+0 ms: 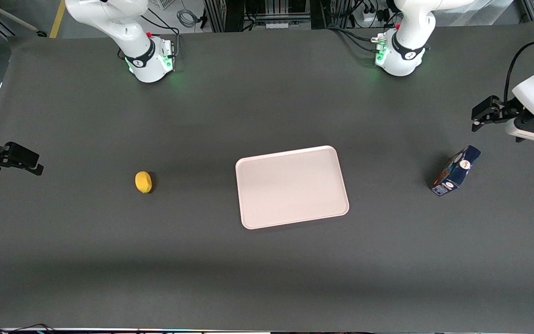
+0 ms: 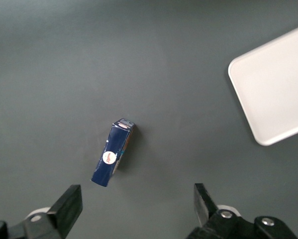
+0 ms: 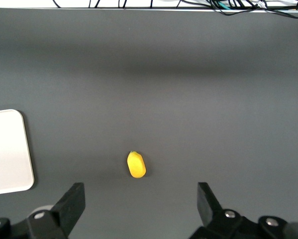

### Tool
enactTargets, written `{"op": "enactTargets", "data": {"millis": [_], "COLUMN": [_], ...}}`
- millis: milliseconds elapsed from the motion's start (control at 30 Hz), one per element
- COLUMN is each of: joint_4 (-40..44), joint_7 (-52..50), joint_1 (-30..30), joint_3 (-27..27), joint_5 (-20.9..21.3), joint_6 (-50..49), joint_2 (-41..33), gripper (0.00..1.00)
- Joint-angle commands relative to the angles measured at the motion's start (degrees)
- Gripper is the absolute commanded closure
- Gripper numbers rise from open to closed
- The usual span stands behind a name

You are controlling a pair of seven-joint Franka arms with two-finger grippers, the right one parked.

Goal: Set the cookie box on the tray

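The small dark navy-blue cardboard cookie box (image 1: 456, 170) lies on the dark grey surface (image 1: 267, 260), toward the working arm's end, well apart from the large pale pinkish-white flat tray (image 1: 291, 186). The black two-finger tool (image 2: 137, 205) hangs above it, spread wide and holding nothing. The box seems to rest on a narrow side, which would suit a grasp across its width. Bare surface lies between box and tray.

A dark grey mat (image 1: 267, 116) covers the whole table, matte and unmarked, with a broad soft band of shadow across the part nearest the front camera. Farther from that camera, past the table's edge, lie a grey floor with a yellow line (image 1: 57, 18) and bundled cables (image 1: 188, 17) (black and grey) under metal racking.
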Motion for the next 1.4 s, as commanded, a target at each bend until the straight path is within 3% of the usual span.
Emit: {"op": "enactTargets", "data": {"millis": [0, 267, 700, 1033, 1367], "joint_4": [-2.76, -7.95, -19.2, -29.04, -32.82], "joint_7": [7.64, 12.48, 15.03, 19.07, 21.1], "joint_1": [-0.3, -0.04, 0.23, 0.67, 0.58], "joint_3": [3.06, 5.08, 6.58, 8.95, 9.92], "joint_5": [0.61, 2.72, 2.72, 2.72, 2.72], "joint_6": [1.4, 7.55, 17.57, 32.5, 41.3], "joint_2": [-0.31, -0.4, -0.23, 0.65, 3.73], "gripper": [0.0, 0.0, 0.0, 0.0, 0.0]}}
